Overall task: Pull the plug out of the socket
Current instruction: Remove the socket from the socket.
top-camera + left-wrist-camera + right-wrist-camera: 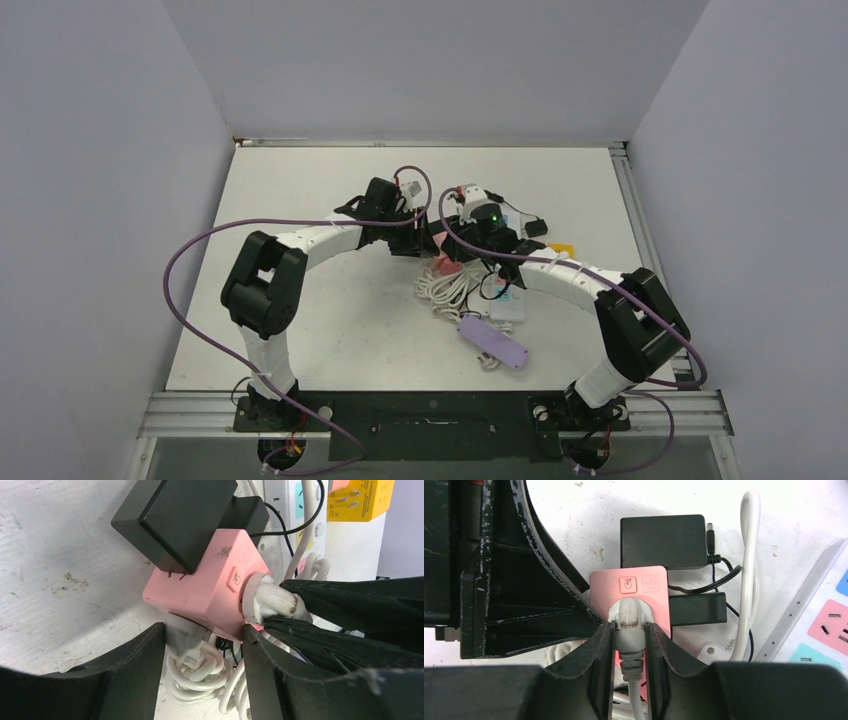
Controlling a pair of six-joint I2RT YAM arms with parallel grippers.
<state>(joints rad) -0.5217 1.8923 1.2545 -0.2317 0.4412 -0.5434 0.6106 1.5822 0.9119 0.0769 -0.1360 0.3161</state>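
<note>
A pink cube socket (210,587) lies mid-table, also in the top view (441,262) and the right wrist view (651,587). A white plug (628,617) sits in its face beside the power button and shows in the left wrist view (272,602). My right gripper (629,630) is shut on this plug's body, one finger on each side. My left gripper (204,629) is shut across the cube's lower part from the opposite side. Two black adapters (175,515) (699,607) are plugged into other faces of the cube.
Coiled white cords (200,675) lie under and beside the cube. A white power strip with coloured outlets (819,625) is to the right, a yellow adapter (360,497) beyond it. A purple power strip (492,341) lies nearer the table's front.
</note>
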